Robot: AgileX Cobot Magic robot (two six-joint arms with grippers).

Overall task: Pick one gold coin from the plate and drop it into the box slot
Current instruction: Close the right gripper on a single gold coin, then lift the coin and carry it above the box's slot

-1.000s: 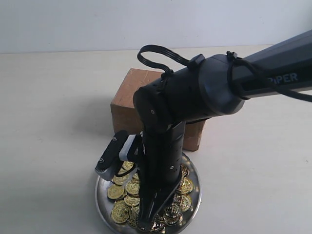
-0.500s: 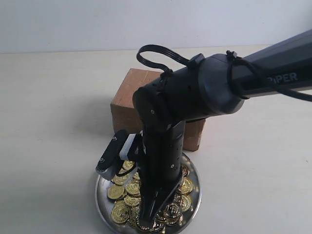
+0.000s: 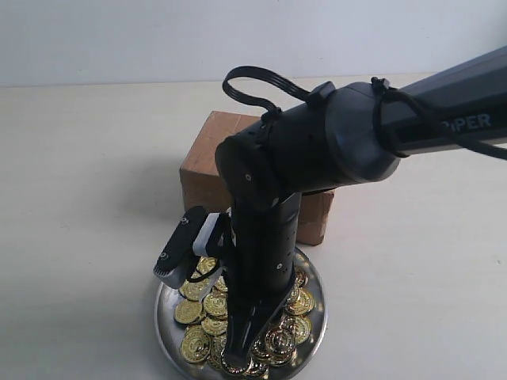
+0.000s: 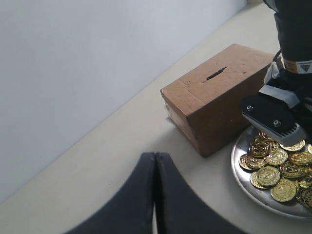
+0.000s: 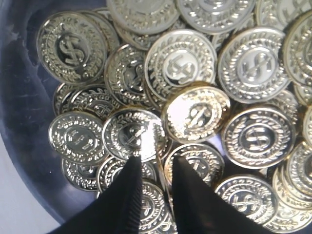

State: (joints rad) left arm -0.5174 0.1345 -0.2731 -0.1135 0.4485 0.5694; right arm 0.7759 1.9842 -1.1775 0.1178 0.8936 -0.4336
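Note:
The silver plate (image 3: 315,273) holds several gold coins (image 3: 192,311) and sits in front of the brown cardboard box (image 3: 207,150). My right gripper (image 3: 230,369) points straight down into the pile. Close up, my right gripper (image 5: 156,158) is open by a narrow gap, and its fingertips (image 5: 134,168) rest among the coins (image 5: 195,114). One coin (image 5: 165,165) stands on edge in that gap. The box slot (image 4: 215,73) shows as a dark slit on the box top (image 4: 229,63); the right arm hides it in the exterior view. My left gripper (image 4: 155,156) is shut and empty, to the side of the box and plate (image 4: 242,161).
The right arm's wrist camera block (image 3: 181,247) hangs over the plate's left rim, close to the box front. A pale tabletop (image 3: 87,237) surrounds box and plate, with a white wall (image 3: 119,39) behind.
The right arm and its wrist camera have shifted slightly up and left, and the cable loop has risen. The fingertips stay in the coin pile.

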